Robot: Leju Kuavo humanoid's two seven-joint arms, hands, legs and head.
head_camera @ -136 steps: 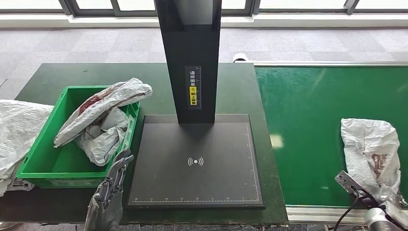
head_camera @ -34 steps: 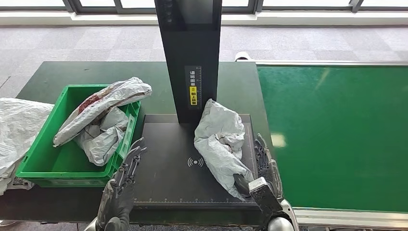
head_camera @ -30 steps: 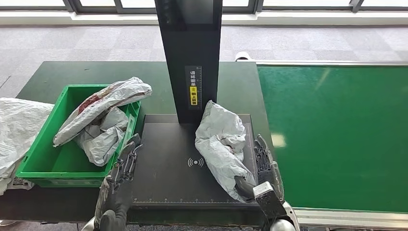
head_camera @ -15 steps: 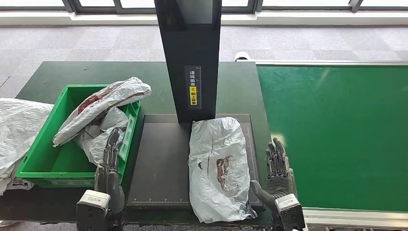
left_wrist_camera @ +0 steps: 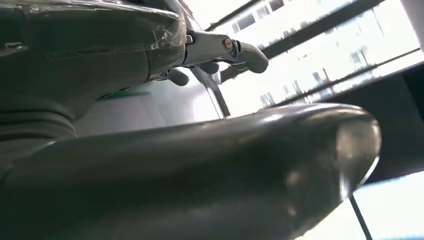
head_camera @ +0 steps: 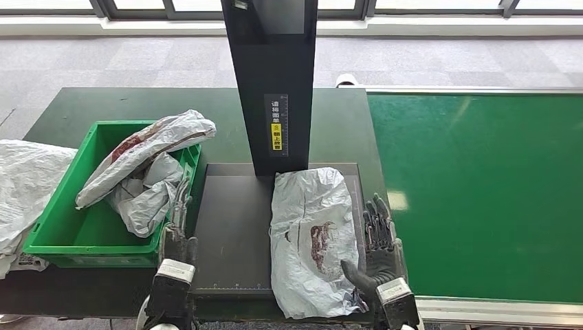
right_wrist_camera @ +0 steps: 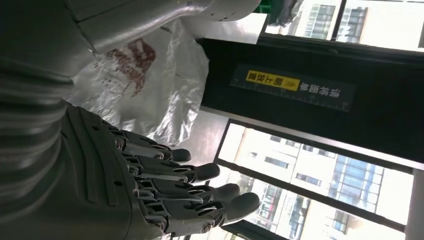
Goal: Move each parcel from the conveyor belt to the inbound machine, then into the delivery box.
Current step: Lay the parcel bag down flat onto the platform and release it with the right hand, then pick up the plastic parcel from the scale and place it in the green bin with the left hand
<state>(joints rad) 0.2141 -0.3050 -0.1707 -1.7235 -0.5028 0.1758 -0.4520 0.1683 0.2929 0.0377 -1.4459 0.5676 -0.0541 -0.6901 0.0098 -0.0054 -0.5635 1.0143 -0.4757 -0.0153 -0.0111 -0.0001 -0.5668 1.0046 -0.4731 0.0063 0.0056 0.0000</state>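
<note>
A grey crumpled parcel lies flat on the black platform of the inbound machine, toward the platform's right side, with its near end reaching over the front edge and a dark red print facing up. The machine's black column rises behind it and carries a yellow label. The right hand stands just beside the parcel's right edge with fingers extended and apart, holding nothing; its thumb points toward the parcel's lower corner, and contact there cannot be confirmed. In the right wrist view the same hand shows spread fingers with the parcel beyond them. The left hand sits between the platform's left edge and the green delivery box, fingers pointing forward and empty; whether they touch the box wall cannot be told. The box holds two more grey parcels, one draped over its rim. The green conveyor belt runs along the right. Another grey bag lies left of the box.
</note>
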